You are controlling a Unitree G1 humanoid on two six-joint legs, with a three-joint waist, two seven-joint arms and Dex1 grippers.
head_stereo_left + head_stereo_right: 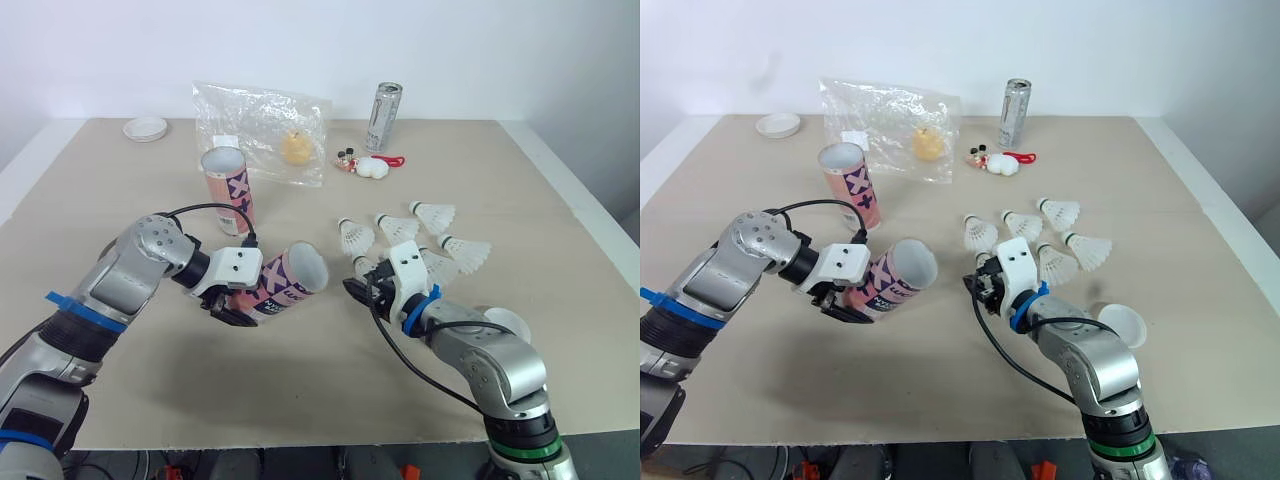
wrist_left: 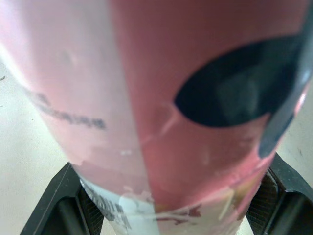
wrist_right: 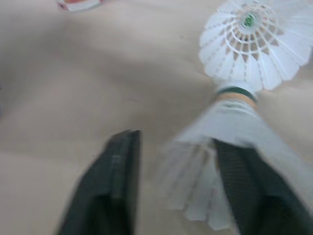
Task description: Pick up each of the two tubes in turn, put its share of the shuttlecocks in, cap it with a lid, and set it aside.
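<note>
Left gripper point(image 1: 232, 308) clamps tube point(image 1: 295, 278); right gripper point(image 3: 176, 147) spread, wrist view: shuttlecock point(image 3: 234, 117) between, perhaps loose.

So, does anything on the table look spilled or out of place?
Nothing spilled or damaged. The shuttlecocks lie scattered, and one tube is tilted, but the left gripper holds it. A drink can and plastic bag at the back seem unrelated.

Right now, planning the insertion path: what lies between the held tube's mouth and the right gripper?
Only bare table separates the held tube from the right gripper, per the left eye view.
</note>
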